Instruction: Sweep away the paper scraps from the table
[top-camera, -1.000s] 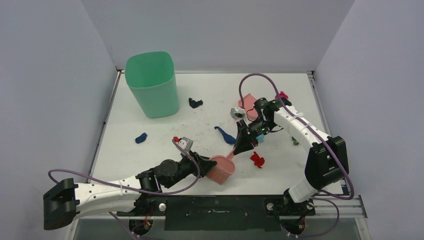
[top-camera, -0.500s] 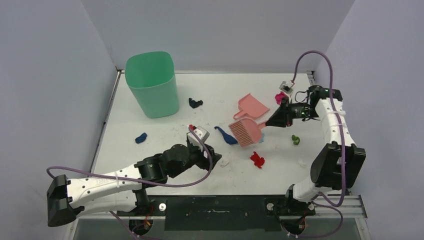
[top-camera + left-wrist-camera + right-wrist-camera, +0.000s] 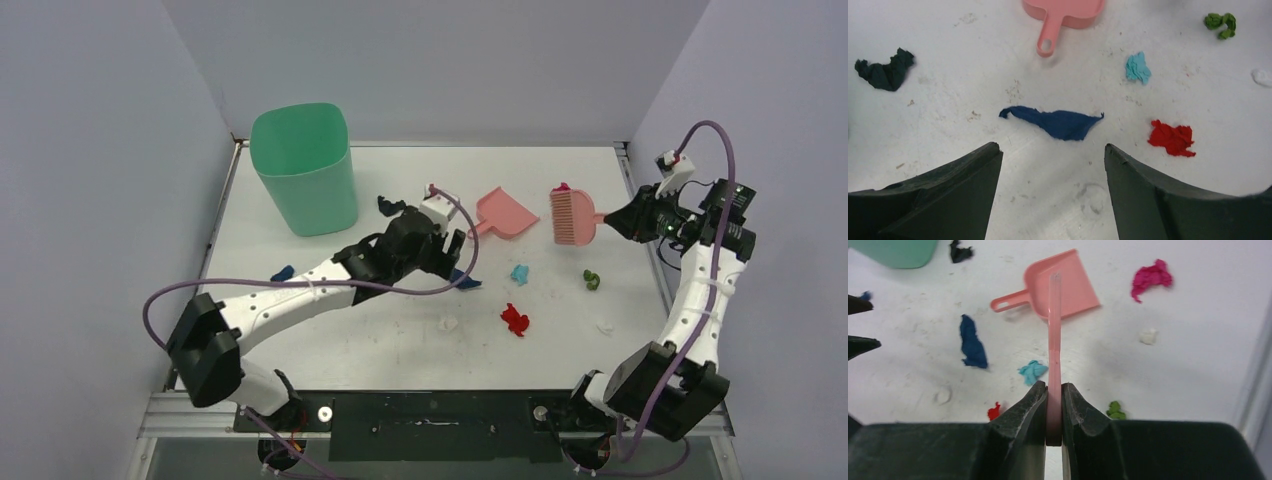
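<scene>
While the left tool [image 3: 1050,150] hovers spread, the raised right tool [image 3: 1054,390] pinches the brush [image 3: 572,218].

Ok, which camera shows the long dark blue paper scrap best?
Left wrist: the long dark blue paper scrap lies whole and close, ahead of the open left gripper. Right wrist shows it whole but smaller; top external mostly hides it behind the left arm.

Dark blue scrap [image 3: 468,283] half behind the left gripper [image 3: 455,255] from above; pink dustpan [image 3: 1068,7] cropped at left wrist view's top.
</scene>
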Action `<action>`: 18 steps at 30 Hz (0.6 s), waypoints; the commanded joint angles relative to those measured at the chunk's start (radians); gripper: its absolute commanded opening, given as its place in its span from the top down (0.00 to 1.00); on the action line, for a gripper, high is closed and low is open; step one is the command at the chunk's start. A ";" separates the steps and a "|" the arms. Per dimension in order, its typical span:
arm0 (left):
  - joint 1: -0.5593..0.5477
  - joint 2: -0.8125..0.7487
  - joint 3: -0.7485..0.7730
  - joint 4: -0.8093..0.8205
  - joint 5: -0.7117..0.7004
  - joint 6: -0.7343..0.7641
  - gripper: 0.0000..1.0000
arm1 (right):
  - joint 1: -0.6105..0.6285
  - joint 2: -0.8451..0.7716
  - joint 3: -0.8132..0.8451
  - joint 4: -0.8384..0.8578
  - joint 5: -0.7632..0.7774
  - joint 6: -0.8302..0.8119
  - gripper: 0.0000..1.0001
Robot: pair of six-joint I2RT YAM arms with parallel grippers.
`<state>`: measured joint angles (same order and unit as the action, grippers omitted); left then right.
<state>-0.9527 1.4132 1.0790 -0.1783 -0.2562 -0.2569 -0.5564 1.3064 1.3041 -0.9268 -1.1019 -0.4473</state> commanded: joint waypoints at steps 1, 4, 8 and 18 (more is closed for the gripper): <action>0.065 0.159 0.183 -0.001 0.097 0.060 0.27 | 0.001 -0.187 -0.103 0.434 0.306 0.332 0.95; 0.080 0.287 0.292 -0.029 0.118 0.105 0.25 | 0.001 -0.315 -0.207 0.554 0.478 0.412 0.95; 0.103 0.432 0.416 -0.053 0.149 0.125 0.23 | 0.001 -0.453 -0.305 0.594 0.563 0.440 0.95; 0.150 0.737 0.697 -0.125 0.242 0.221 0.25 | 0.001 -0.545 -0.507 0.645 0.515 0.425 0.95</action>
<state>-0.8196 2.0800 1.6547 -0.2783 -0.0792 -0.0956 -0.5549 0.7834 0.8669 -0.3809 -0.6186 -0.0517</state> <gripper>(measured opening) 0.784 0.135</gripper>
